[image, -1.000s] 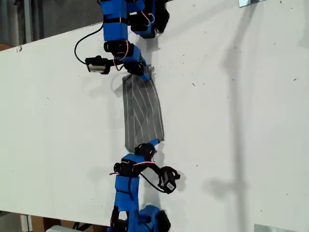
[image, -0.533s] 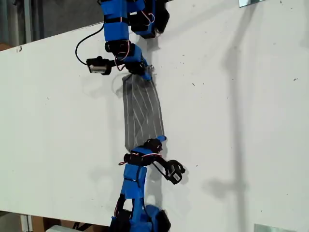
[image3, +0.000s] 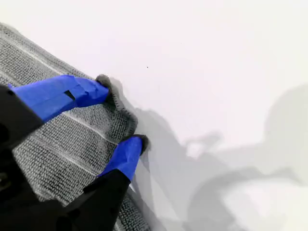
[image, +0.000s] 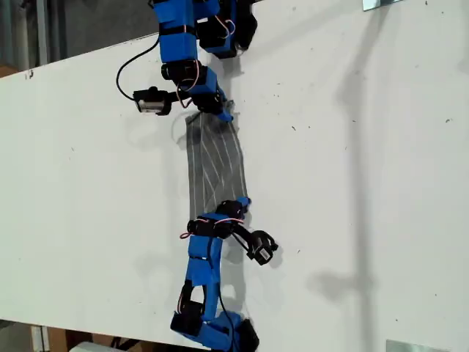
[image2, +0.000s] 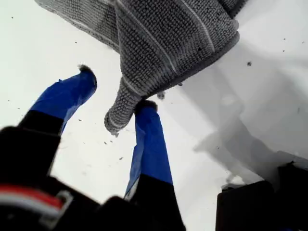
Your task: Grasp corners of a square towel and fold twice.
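Towel (image: 214, 165) lies as a long narrow strip on the surface (image: 352, 183), its long axis running from one arm to the other.

My first end effector (image2: 114, 91) is at the towel's far end. Its jaws are spread, and a twisted corner (image2: 115, 120) hangs between them against one finger, raised off the surface and not visibly pinched.

My second end effector (image3: 121, 113) is at the towel's near end, jaws spread, straddling a flat hemmed corner (image3: 120, 103). It looks nearer a grasp, since closing straight down on the hem should do it.

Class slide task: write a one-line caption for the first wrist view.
Open hand of the first arm at a dangling corner of the grey striped towel above the white table.
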`<act>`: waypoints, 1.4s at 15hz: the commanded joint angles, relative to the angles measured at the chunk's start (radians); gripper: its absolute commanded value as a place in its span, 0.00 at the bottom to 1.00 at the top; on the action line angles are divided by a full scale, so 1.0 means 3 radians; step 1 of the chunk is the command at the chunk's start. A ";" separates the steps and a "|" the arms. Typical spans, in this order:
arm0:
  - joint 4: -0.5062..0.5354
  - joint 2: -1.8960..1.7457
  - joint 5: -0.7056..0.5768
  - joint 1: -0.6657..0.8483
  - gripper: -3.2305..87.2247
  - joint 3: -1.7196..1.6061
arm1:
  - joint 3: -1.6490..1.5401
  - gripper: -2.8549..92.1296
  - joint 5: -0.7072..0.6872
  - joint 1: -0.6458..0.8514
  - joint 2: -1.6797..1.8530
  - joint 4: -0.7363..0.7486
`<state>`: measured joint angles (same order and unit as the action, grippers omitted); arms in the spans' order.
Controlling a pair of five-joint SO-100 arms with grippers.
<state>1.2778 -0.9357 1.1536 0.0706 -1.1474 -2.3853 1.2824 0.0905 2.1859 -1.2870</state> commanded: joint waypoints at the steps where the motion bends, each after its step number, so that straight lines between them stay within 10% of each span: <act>1: 0.0072 -0.0051 -0.0026 0.0097 0.17 0.0174 | 0.0082 0.25 0.0026 -0.0036 0.0107 0.0031; 3: 0.0107 -0.0046 0.0020 0.0102 0.03 0.0169 | 0.0087 0.25 0.0031 -0.0056 0.0107 0.0031; 21: 0.0823 -0.0394 -0.0276 0.0291 0.03 0.0629 | 0.0153 0.23 0.0179 -0.0297 -0.0435 0.0322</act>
<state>1.5186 -0.9741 1.0815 0.1457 -1.0048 -2.3378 1.3208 0.0138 2.0586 -1.2257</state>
